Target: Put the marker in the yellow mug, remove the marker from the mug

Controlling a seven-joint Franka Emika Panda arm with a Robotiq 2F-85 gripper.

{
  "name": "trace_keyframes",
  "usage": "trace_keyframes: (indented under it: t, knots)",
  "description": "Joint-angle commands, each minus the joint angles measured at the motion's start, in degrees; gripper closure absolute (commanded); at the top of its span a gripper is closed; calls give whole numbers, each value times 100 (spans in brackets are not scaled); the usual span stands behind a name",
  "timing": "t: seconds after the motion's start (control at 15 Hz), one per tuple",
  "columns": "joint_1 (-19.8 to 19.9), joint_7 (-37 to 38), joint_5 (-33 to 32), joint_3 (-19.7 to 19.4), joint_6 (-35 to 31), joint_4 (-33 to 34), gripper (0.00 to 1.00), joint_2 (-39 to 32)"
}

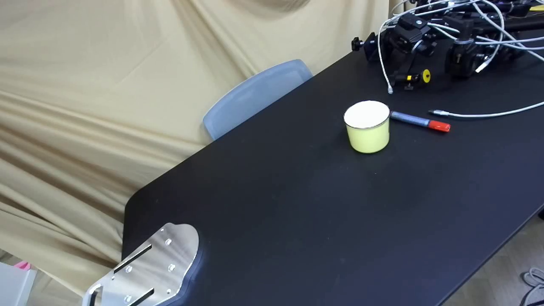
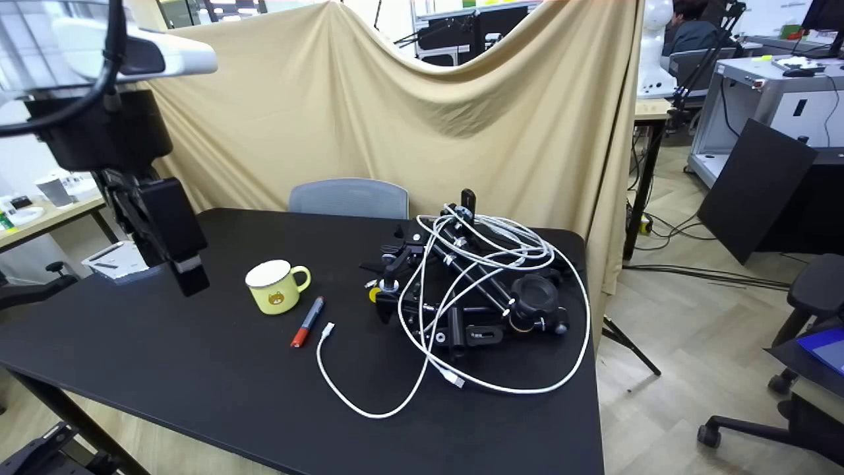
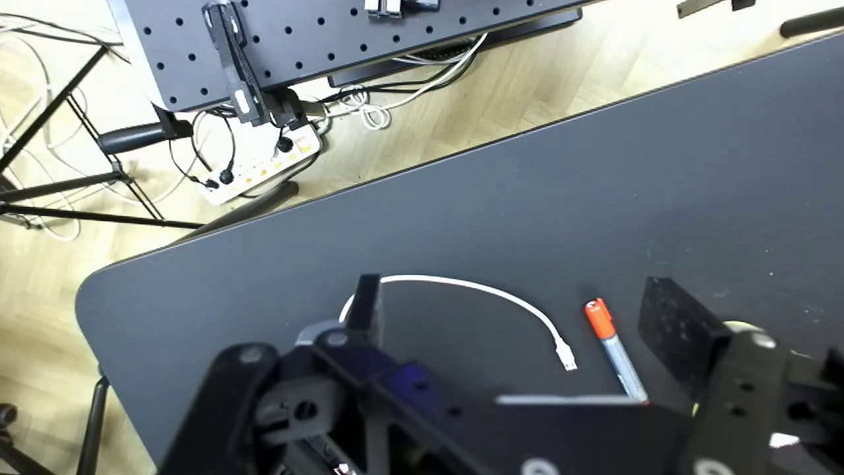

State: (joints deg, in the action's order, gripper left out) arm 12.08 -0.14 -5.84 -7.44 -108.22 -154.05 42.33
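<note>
Two fingers point(image 3: 679, 330) of the gripper point(image 3: 514, 310) gape wide in the wrist view; left to right between them, lower down on the table point(image 3: 461, 218), show a white cable point(image 3: 463, 284) and the marker point(image 3: 616, 353), beside which the yellow mug point(image 1: 369, 138) stands upright in both exterior views.

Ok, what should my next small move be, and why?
Probably shift the gripper to centre it over the marker before lowering: in the wrist view its jaws stand wide apart, and the marker shows between them but nearer one. The marker lies on the table beside the yellow mug, not in it.
</note>
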Motion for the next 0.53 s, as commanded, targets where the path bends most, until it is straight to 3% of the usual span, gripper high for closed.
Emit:
trace_keyframes:
  t: [0.0,0.27,0.47]
  knots:
    - [-31,17,-18,-27,12,9,0,0]
    - [-38,56,-83,40,-49,22,0,-68]
    - [-303,-313,-60,24,-1039,-95,0,-302]
